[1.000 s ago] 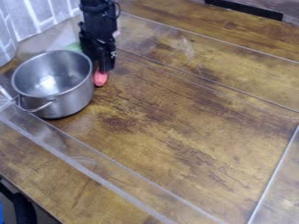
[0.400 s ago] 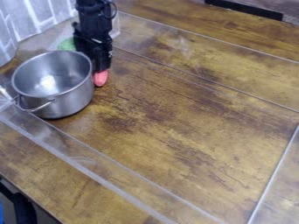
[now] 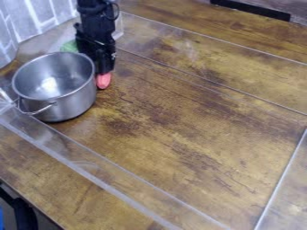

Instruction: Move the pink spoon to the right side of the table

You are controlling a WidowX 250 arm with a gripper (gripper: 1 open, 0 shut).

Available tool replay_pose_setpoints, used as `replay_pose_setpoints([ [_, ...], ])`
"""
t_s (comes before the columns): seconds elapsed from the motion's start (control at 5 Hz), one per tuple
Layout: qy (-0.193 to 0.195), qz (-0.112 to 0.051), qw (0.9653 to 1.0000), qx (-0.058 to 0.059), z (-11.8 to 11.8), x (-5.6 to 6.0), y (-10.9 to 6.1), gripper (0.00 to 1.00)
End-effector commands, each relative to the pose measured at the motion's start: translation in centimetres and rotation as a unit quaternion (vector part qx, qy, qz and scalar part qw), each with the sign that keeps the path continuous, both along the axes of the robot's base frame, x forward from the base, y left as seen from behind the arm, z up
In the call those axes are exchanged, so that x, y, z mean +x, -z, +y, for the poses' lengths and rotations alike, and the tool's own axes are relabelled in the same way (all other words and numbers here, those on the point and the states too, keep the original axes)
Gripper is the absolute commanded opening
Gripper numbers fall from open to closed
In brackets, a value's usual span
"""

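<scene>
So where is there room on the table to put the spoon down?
The table is bare across its middle and right, from the steel pot to the right edge. It is crowded at the back left: pot, gripper, pink spoon.

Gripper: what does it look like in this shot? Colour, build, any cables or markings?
The gripper is black all over, a blocky, boxy body that narrows to slim dark fingers at the bottom. The finish looks matte. A small white marking can be made out on the side, and a black cable loops off the top; the picture is too small and soft for finer detail.
</scene>
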State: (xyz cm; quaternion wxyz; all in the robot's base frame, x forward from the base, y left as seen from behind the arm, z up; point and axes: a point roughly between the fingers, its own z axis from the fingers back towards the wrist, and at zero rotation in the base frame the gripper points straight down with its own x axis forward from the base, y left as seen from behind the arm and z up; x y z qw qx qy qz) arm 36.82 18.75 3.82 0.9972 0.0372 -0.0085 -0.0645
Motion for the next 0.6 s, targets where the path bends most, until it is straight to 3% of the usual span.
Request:
replay_pose_setpoints([
  [0.0, 0.008, -0.002, 0.9999, 0.007, -1.6, -0.1, -1.6, 0.0],
  [0.2, 0.006, 0.0, 0.9999, 0.011, -3.2, 0.0, -2.9, 0.0],
  [0.4, 0.071, -0.001, 0.9974, 0.009, -2.6, -0.4, -2.0, 0.0],
])
